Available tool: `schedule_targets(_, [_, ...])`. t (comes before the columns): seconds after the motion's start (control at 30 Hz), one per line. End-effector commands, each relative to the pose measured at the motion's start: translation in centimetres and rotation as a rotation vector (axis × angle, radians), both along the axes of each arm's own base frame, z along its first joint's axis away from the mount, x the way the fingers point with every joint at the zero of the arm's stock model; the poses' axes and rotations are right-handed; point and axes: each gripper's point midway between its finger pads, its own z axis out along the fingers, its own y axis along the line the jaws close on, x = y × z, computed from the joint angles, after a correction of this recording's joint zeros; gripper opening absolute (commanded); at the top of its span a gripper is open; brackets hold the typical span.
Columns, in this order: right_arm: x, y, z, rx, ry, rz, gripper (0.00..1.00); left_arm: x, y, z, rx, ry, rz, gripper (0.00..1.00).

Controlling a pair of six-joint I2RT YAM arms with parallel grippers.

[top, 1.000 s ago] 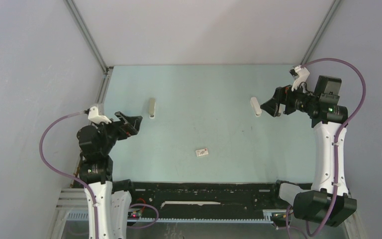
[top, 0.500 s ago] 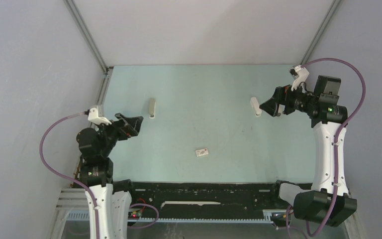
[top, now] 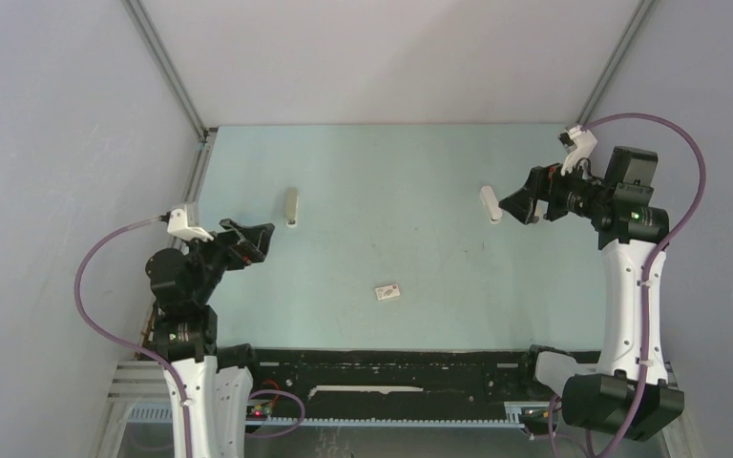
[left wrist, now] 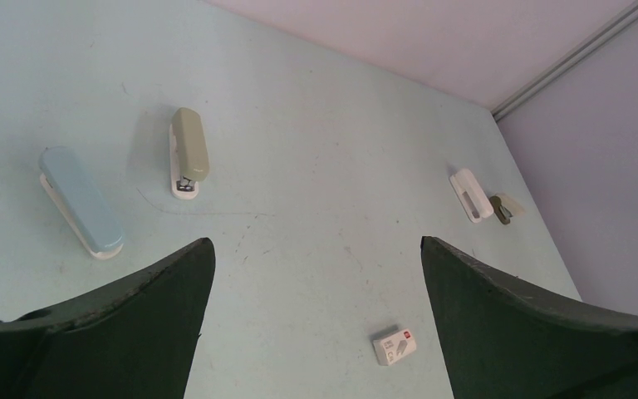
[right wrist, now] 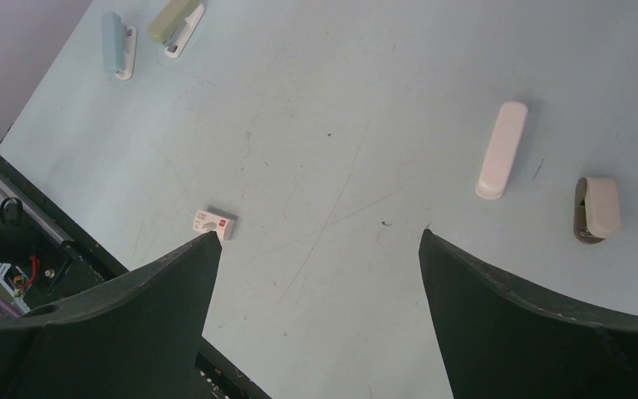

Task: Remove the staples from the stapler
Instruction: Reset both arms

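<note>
Black plastic fingers of the right gripper stand spread wide and hold nothing. They hang near the small bright-white oblong plastic stapler with rounded ends, which lies flat on the pale green table, towards its right side. Just beside the stapler sits a small beige rounded piece with a dark underside; what it is cannot be told.

No staples show, so they are probably inside the stapler. To grasp it well, turn the wrist so the jaws cross its narrow width near the middle, then lower squarely so neither finger nudges it or catches the beige piece.

The left gripper, also spread and empty, hangs well apart on the left, near a slim beige-grey stapler. It will likely be needed to brace.
</note>
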Motion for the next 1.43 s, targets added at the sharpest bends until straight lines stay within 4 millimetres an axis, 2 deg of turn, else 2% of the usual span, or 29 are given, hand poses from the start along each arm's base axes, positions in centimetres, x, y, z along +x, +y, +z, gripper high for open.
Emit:
schedule_targets(0.0, [-0.3, -0.4, 0.7, -0.016, -0.046, -0.027, 1.00, -0.1, 0.1, -0.2, 0.003, -0.007, 0.007, 1.00])
schedule_targets(0.27, [0.1, -0.4, 0.9, 0.004, -0.050, -0.029, 1.00, 0.1, -0.1, 0.4, -0.005, -0.019, -0.008, 1.00])
schedule_targets(0.43, [0.3, -0.4, -0.2, 0.002, -0.019, -0.015, 1.00, 0.4, -0.5, -0.7, -0.026, 0.002, -0.034, 1.00])
schedule_targets(0.67, [0.3, 0.9, 0.0, -0.005, -0.032, 0.019, 1.00, 0.6, -1.1, 0.5, -0.047, -0.033, -0.065, 1.00])
schedule_targets(0.97, [0.6, 0.1, 0.4, 0.005, -0.027, -0.072, 1.00, -0.2, -1.3, 0.1, -0.022, -0.036, -0.072, 1.00])
schedule_targets(1.17, [1.0, -0.5, 0.9, 0.015, -0.046, -0.103, 1.00, 0.0, -1.0, 1.7, -0.003, -0.071, -0.060, 1.00])
schedule_targets(1.3, [1.0, -0.5, 0.6, 0.024, -0.029, -0.102, 1.00, 0.5, -2.0, 2.4, -0.021, -0.066, -0.108, 1.00])
schedule_targets(1.4, [1.1, -0.4, 0.4, 0.039, -0.021, -0.100, 1.00, 0.7, -2.8, 2.3, 0.033, -0.059, -0.129, 1.00])
